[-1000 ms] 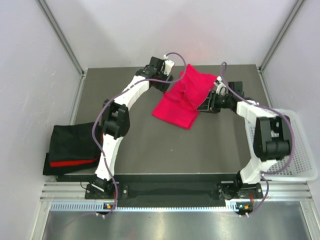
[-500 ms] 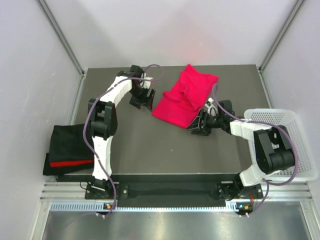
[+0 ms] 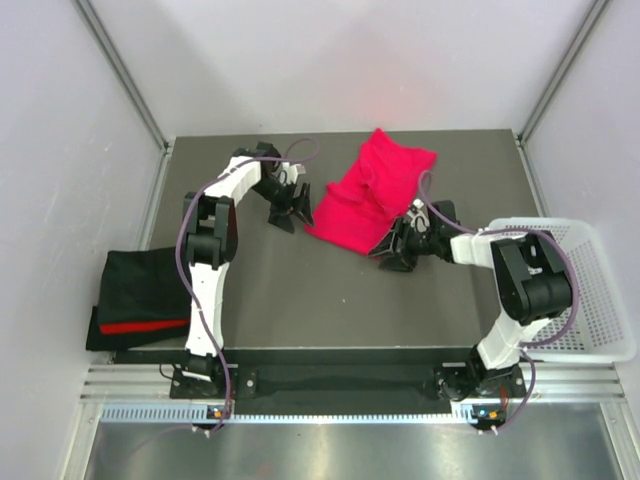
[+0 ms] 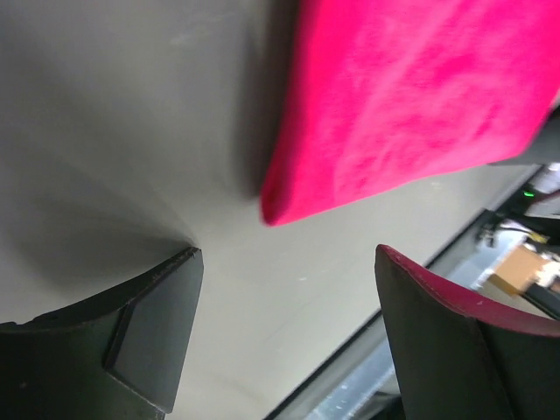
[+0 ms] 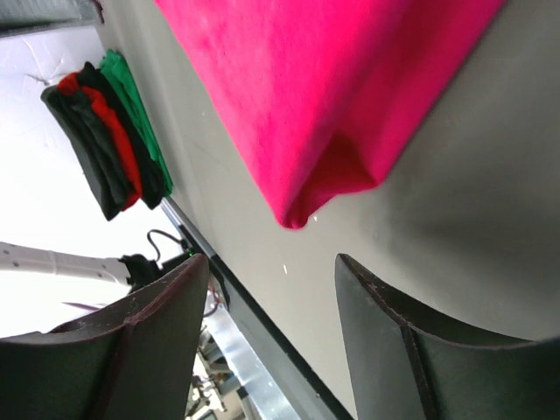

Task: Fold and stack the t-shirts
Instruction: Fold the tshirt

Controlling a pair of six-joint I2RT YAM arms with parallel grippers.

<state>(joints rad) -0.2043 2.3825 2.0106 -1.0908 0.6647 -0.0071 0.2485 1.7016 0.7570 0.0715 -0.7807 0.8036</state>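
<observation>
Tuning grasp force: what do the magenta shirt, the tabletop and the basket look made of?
Magenta shirt: soft matte cloth, fuzzy nap in the wrist views, rounded folds. Tabletop: smooth matte grey sheet, faint sheen; material unclear. Basket: white plastic mesh, likely rigid, by its perforated walls.

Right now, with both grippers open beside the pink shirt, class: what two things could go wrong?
The right gripper might pinch only one layer of the magenta shirt at its folded corner, opening the fold. The left gripper sits low over the table, beside the cloth, so closing could scrape or miss.
</observation>
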